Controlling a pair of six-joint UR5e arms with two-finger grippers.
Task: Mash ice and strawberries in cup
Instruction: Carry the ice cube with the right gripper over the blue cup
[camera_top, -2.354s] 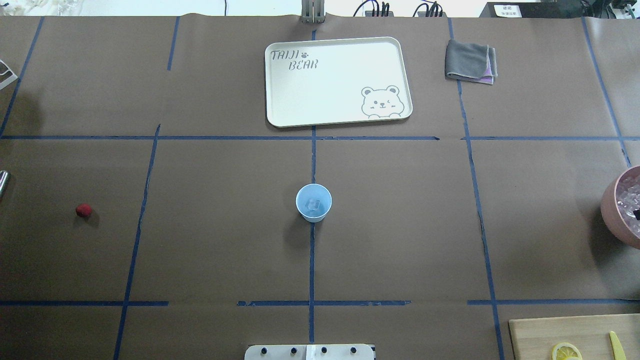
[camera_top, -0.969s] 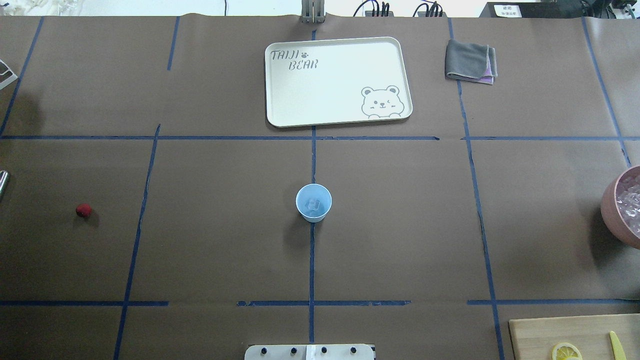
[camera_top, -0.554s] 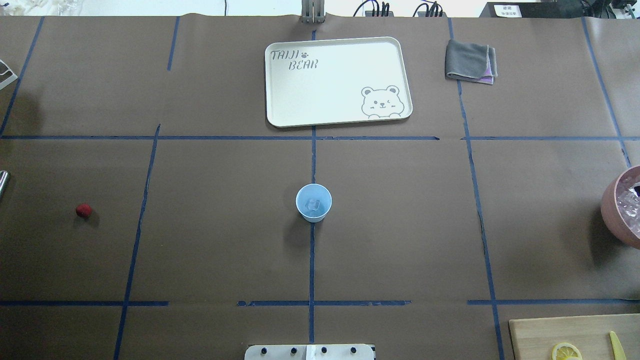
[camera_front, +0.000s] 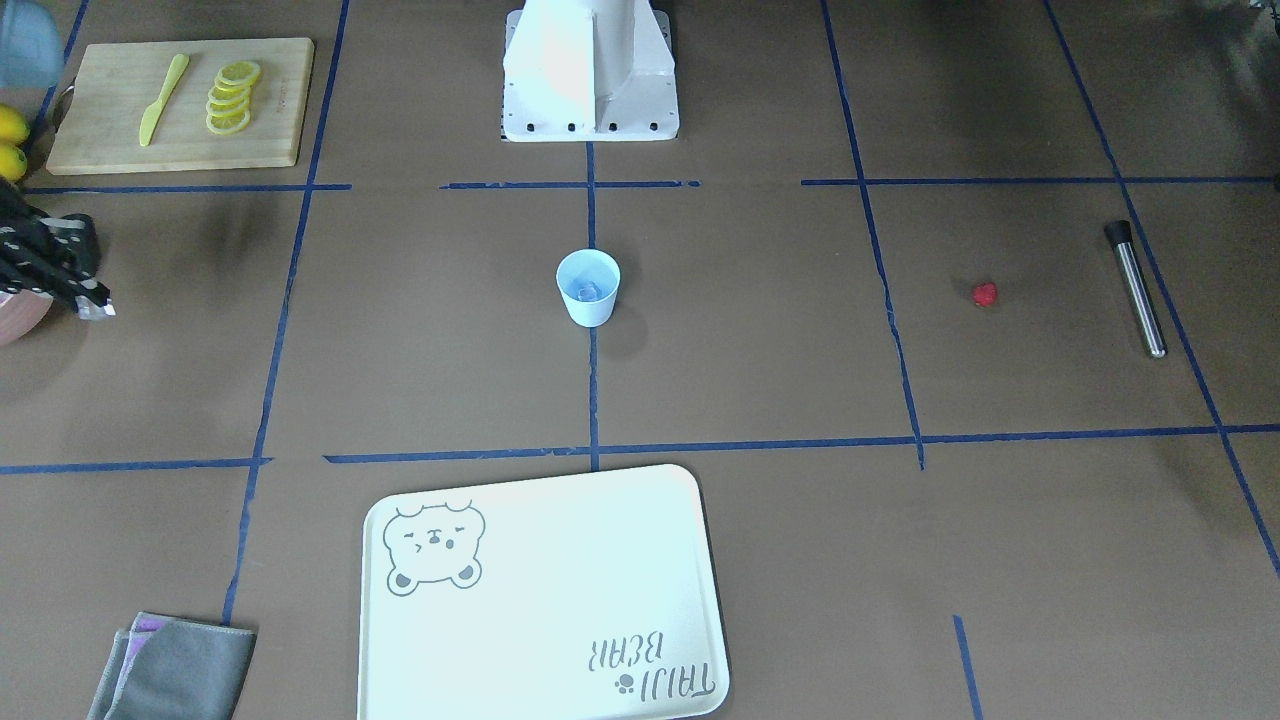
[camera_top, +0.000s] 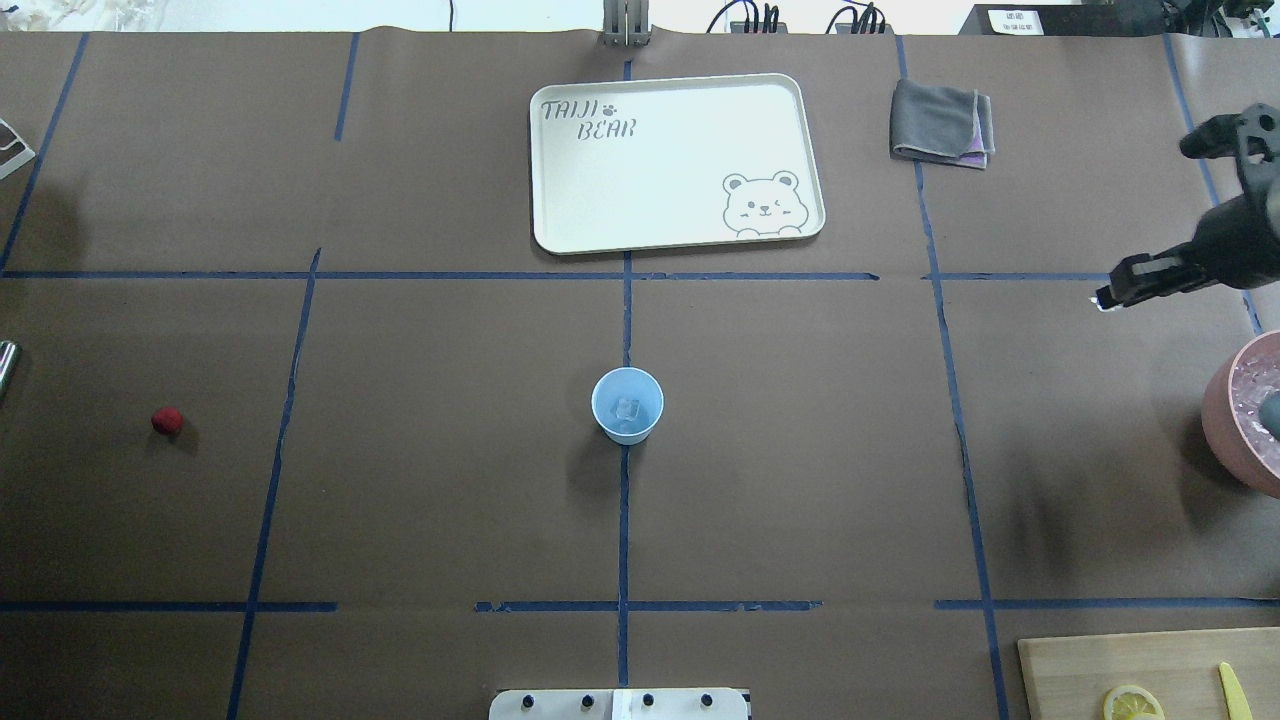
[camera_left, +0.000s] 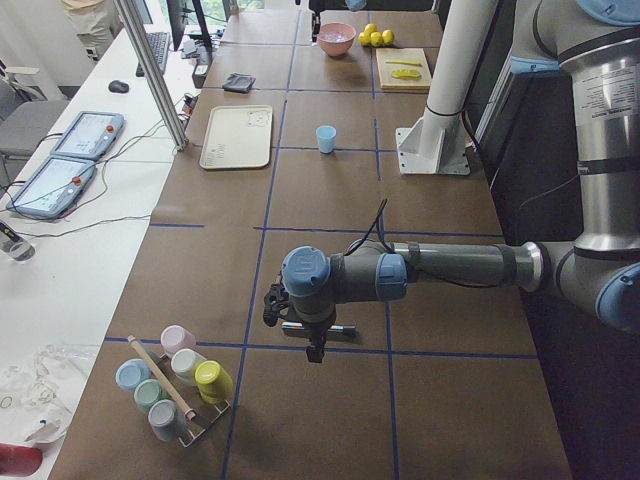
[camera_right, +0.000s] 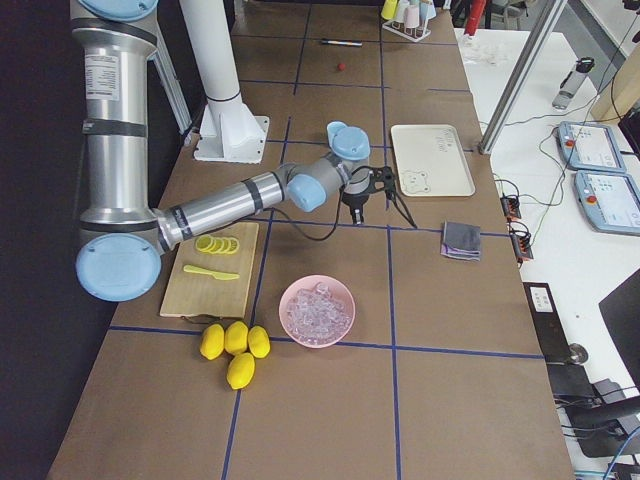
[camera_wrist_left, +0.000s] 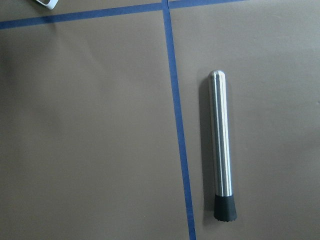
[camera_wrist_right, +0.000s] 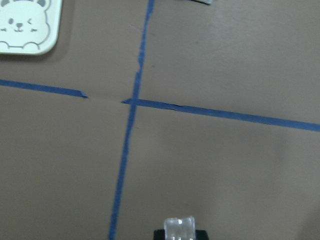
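You have the cup (camera_top: 627, 405) upright mid-surface (camera_top: 800, 470) with one ice cube (camera_top: 627, 408) inside, the strawberry (camera_top: 167, 420) well apart on the robot's left, the right end effector (camera_top: 1106, 298) pinching a second ice cube (camera_wrist_right: 179, 228) near the pink bowl (camera_top: 1222, 420), and the left end effector (camera_left: 316, 350) above the steel rod (camera_wrist_left: 221, 145), empty, whether open or closed impossible to tell.

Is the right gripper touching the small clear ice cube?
Touching. The right wrist view shows the small clear ice cube pinched by the right gripper, a dark fingertip on each side.
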